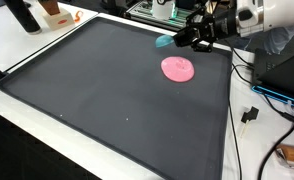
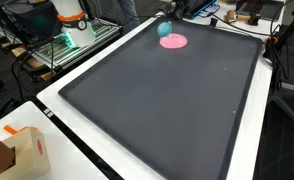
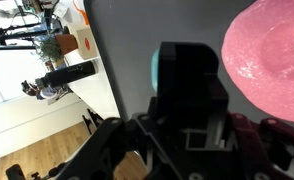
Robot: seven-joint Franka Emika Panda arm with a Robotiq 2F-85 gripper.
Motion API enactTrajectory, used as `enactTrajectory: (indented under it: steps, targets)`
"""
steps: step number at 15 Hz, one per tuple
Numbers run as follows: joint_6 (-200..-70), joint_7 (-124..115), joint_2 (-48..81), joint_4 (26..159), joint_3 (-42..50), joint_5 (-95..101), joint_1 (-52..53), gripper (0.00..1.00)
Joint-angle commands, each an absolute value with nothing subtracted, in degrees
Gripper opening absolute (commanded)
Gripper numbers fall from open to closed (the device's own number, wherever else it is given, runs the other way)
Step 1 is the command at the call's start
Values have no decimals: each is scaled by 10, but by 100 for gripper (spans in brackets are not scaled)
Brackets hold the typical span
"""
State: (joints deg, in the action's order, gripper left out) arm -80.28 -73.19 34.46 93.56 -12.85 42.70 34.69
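Toward the upper right of an exterior view, a small teal rounded object (image 1: pixel 164 41) is seen at the tips of the black Robotiq gripper (image 1: pixel 179 40), just above the flat pink round disc (image 1: pixel 177 68) on the dark grey mat (image 1: pixel 97 95). The fingers are pinched on it. If the hold is slight, the object could be dropped onto the disc or lost over the mat's far edge.

Bright, even indoor light, soft shadows; wrist view blurred up close.

My hand (image 1: pixel 174 41) is black, and the small rounded object (image 1: pixel 164 41) is teal. The round plate (image 1: pixel 177 68) is plain pink. The mat (image 1: pixel 107 95) is dark charcoal with a few pale specks, on my white bench (image 1: pixel 32 135).
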Motion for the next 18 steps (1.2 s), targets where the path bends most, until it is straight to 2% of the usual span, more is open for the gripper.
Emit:
enactTrajectory:
  steps: [1,7,18]
  targets:
    - [-845,-682,334,952,-130,438,335,26]
    - [-895,-630,322,964,-129,429,321,26]
    - [-906,-579,269,992,-136,400,296,26]
